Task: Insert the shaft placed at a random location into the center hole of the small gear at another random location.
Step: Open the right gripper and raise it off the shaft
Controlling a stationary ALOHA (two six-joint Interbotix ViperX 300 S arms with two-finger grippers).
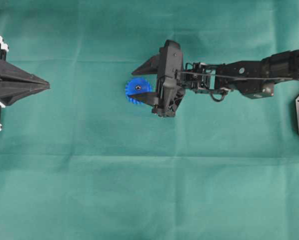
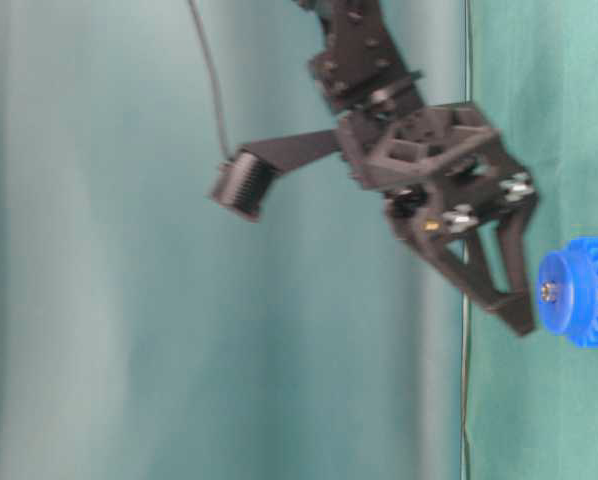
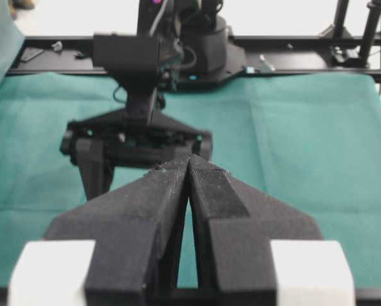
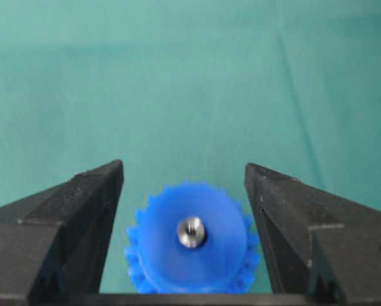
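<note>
Shaft in the gear: the tiny silvery-grey metal pin (image 4: 191,231) sits upright in the middle of the bright blue plastic toothed gear wheel (image 4: 192,239), filling the small round centre hole (image 4: 191,232) so that only its shiny end shows above the raised hub. From the table-level camera the same silvery tip (image 2: 550,291) pokes just out of the hub face of the blue wheel (image 2: 581,291), and nothing is touching it.

The right gripper (image 4: 184,191) hangs right over the wheel with its two black wedge-shaped fingers (image 4: 82,210) spread wide, one on each side of the gear, and little green showing between each finger and the blue teeth. It holds nothing. Seen from overhead, the black right arm reaches in from the right edge to mid-table, and the gripper (image 1: 137,82) partly covers the blue gear (image 1: 136,90), which lies flat on the green cloth (image 1: 139,175) a little left of centre. The lower finger crosses the wheel's rim in that view.

Over at the far left edge, the left gripper (image 1: 47,86) sits well apart from the gear, its black fingers pressed together to a point with nothing between them. Its own wrist camera shows those two textured tips (image 3: 171,185) meeting, with the right arm out ahead across the cloth.
</note>
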